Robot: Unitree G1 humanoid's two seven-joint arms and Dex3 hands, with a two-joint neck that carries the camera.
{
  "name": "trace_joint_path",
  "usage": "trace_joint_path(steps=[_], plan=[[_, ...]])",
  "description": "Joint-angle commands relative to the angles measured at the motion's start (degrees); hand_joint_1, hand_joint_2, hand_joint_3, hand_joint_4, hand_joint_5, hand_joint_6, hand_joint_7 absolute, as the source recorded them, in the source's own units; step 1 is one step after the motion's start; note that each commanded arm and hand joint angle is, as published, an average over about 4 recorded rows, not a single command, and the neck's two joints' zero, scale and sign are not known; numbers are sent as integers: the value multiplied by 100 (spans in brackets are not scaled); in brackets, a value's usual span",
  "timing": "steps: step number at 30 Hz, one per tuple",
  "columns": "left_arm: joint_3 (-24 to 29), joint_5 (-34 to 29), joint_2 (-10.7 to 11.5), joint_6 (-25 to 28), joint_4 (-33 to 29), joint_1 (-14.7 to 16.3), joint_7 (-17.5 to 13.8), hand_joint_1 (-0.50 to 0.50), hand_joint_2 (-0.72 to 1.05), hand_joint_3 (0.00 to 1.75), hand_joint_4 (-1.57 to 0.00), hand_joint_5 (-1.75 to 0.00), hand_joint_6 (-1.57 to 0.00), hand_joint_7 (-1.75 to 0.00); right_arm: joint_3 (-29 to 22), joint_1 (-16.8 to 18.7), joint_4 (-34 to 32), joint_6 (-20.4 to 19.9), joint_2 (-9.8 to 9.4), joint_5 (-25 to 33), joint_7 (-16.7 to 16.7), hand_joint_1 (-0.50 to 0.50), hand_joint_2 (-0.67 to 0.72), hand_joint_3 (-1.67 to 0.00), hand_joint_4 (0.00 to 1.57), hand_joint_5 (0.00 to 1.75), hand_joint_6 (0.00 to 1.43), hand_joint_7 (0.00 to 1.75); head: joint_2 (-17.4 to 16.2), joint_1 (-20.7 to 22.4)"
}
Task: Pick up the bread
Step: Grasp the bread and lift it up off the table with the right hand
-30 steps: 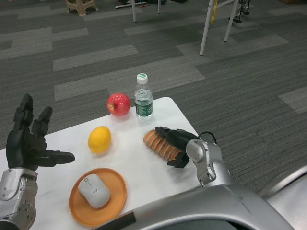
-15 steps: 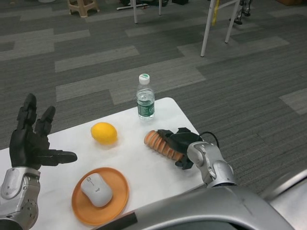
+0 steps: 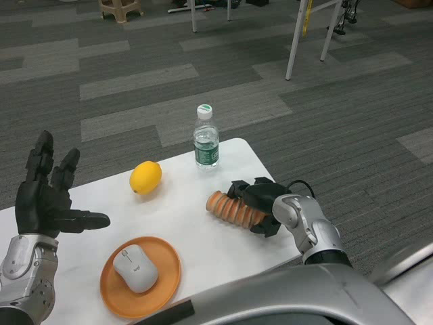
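Seeing right hand (image 3: pixel 260 203) grasping bread (image 3: pixel 233 209), fingers wrapping loaf's right end, loaf lying on table (image 3: pixel 183 220) near right edge. Left hand (image 3: pixel 46 196) hovering at left, released, fingers spreading. Lemon (image 3: pixel 145 177), bottle (image 3: pixel 206 137) standing behind; mouse (image 3: pixel 135 268) sitting on orange plate (image 3: pixel 166 283).

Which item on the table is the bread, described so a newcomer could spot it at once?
Start at the white table and go to its right edge, below the upright water bottle. There the right hand is wrapped over one end of the bread, a long ridged orange-brown loaf lying flat. Unlike the smooth yellow lemon or the grey mouse on the orange plate, it is ribbed and elongated.
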Motion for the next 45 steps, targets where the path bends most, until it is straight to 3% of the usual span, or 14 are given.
trace_joint_path(steps=[1,4,9,14,28,32,36,41,45], plan=[[20,0,25,-54,50,29,12,50,-19,9,0,-41,0,0,-77,110,177,66,14,264,216,-29,-54,-103,6,136,11,162,-2,1],[20,0,23,-54,50,29,12,50,-19,9,0,-41,0,0,-169,71,177,96,30,624,227,-29,-54,-103,6,136,19,168,-8,3],[20,0,16,-54,50,29,12,50,-19,9,0,-41,0,0,-262,14,208,92,54,1099,229,-29,-54,-101,6,145,24,161,-10,11],[20,4,7,-54,50,29,12,50,-19,9,0,-41,0,0,-279,-39,270,90,54,1358,234,-29,-54,-95,6,136,29,161,-13,25],[20,22,-10,-54,50,25,12,50,-19,9,0,-41,0,0,-185,-35,287,79,-85,2549,376,-29,-54,-95,12,136,43,161,-37,56],[20,33,-10,-54,50,20,12,50,-19,9,0,-41,0,0,-114,-32,720,107,-245,3813,526,-29,-54,-95,14,136,43,161,-29,73],[20,44,-19,-54,50,20,12,50,-19,9,0,-41,0,0,281,-96,1384,162,-482,5276,886,-29,-54,-101,14,136,43,161,-13,120],[33,48,-41,-54,50,16,12,50,-19,9,0,-41,0,0,833,-197,1610,246,-737,5876,1090,-29,-56,-111,26,145,55,161,16,258],[55,75,-76,-54,50,12,12,50,-19,9,0,-41,0,0,1109,-334,1601,237,-746,6104,1073,-29,-60,-111,32,145,61,161,32,368]])
